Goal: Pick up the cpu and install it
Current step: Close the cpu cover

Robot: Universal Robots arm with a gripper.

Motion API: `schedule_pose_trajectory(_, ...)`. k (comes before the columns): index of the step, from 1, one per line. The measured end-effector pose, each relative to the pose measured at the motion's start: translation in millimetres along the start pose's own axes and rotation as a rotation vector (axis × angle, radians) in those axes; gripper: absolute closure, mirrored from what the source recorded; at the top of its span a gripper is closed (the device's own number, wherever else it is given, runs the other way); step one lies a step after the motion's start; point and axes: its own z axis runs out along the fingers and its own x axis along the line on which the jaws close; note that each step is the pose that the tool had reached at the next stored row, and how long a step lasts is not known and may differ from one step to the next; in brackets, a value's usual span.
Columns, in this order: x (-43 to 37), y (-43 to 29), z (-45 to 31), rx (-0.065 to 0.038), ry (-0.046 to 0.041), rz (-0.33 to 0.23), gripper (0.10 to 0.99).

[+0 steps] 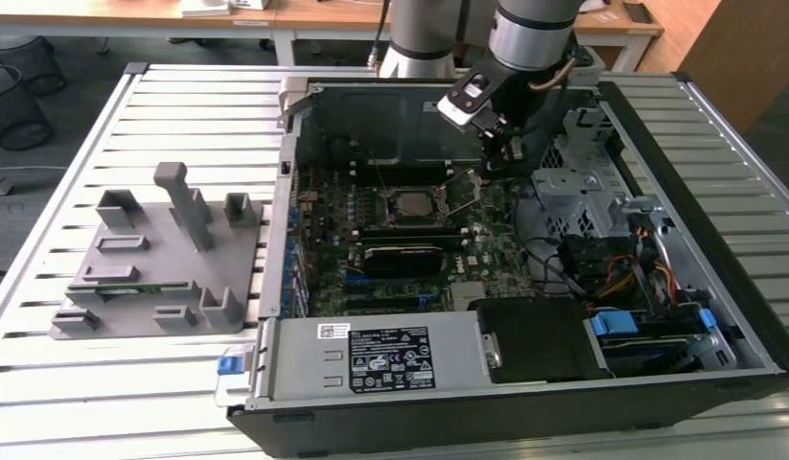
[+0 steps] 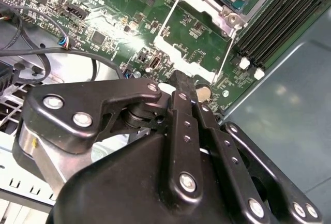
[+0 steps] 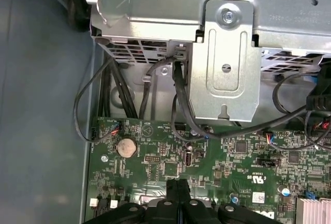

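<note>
Slatted metal table, on which a grey fixture is set at the exterior view's left and an open computer case at its right.

We see a grey fixture block on the slatted table, beside an open computer case. Its green motherboard carries a coin battery near black cables.
</note>
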Motion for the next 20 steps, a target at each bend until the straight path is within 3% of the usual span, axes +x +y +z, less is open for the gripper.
schedule_pose_trajectory(10, 0.0, 5.3, 4.0, 0.000, 0.0000, 0.000, 0.980)
schedule_pose_trajectory(20, -0.1, 5.8, 12.2, 0.000, 0.0001, 0.000, 0.980)
